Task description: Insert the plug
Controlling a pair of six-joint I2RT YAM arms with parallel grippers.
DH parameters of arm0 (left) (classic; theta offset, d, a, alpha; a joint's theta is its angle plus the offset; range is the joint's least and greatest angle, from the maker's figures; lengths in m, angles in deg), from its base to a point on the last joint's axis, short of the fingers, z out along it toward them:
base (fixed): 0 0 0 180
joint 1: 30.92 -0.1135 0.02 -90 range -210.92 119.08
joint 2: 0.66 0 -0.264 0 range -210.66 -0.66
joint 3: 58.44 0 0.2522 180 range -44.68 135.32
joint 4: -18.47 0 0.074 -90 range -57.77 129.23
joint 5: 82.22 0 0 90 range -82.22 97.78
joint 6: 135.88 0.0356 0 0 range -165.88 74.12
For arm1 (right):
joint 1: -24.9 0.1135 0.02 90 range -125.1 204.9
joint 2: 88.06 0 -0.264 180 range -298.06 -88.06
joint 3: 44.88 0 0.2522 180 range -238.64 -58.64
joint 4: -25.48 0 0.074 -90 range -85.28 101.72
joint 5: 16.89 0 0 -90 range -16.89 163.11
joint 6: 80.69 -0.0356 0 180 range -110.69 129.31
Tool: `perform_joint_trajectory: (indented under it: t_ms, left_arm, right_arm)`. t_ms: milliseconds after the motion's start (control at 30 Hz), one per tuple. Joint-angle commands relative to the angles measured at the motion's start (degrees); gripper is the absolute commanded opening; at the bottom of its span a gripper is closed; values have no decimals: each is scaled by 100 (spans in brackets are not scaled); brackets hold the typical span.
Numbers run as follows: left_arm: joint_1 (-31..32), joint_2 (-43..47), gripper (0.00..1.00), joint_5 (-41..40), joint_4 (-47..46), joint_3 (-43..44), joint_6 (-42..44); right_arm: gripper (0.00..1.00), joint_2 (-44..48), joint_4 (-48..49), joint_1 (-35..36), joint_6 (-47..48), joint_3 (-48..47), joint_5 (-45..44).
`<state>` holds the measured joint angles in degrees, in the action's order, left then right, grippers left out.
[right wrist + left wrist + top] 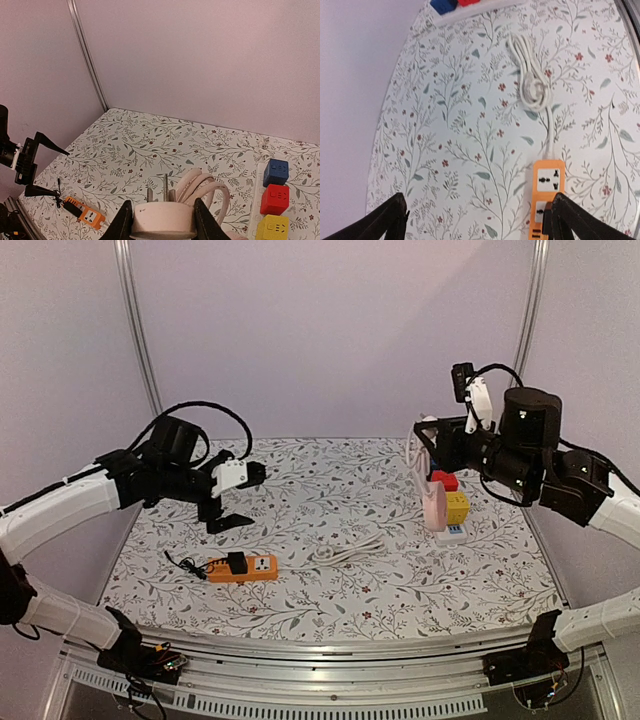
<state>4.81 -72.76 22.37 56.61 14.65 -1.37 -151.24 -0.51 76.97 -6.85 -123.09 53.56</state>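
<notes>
Black plug [237,561] stands seated in the orange power strip [262,567] in the top view, at 6 o'clock from the left gripper [252,497]. Its jaws are spread wide and hold nothing, which I read as an approach before a grasp. The right gripper [432,438] is clamped on a pale round plug [417,448]. It is raised over the white cube strip [452,533], probably so the pink cable [433,505] hangs free.

From the left wrist, the fingers flank bare tablecloth. The orange strip lies at 4 o'clock, with the black plug just beside the right finger [575,220]; whether they touch I cannot tell. A white cable coil [530,82] lies at 1 o'clock.

From the right wrist, the pale plug sits between narrowed jaws, prongs upward. The orange strip is well apart at 9 o'clock and the cube strip is near at 3 o'clock.
</notes>
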Motion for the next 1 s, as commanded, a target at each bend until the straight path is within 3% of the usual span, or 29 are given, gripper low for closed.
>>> perform_joint_trajectory:
  t_ms: [0, 100, 167, 400, 667, 800, 967]
  left_arm:
    - [-1055, 98, 99, 696, 3088, -110, 1753]
    - [-1530, 104, 100, 684, 3637, -468, 2837]
    - [-1546, 96, 99, 491, 3553, -776, 3080]
    - [-1508, -437, 100, 320, 1823, -1272, 2127]
    - [-1411, -1145, 98, -64, 864, -1415, 1367]
    - [-1325, -1251, 89, -172, 781, -1634, 1379]
    - [-1114, -1263, 66, -294, 708, -1818, 1071]
  right_arm:
    - [0, 77, -1895, -2, 392, -556, -336]
    - [0, 17, -2100, 4, 342, -564, -384]
    - [0, 25, -2094, -2, 228, -501, -347]
    - [0, 80, -2054, -2, -47, -196, -115]
    - [0, 349, -2156, 0, -57, -17, -161]
    - [0, 404, -2189, 0, 4, -16, -192]
    - [0, 341, -2183, 3, 116, -48, -199]
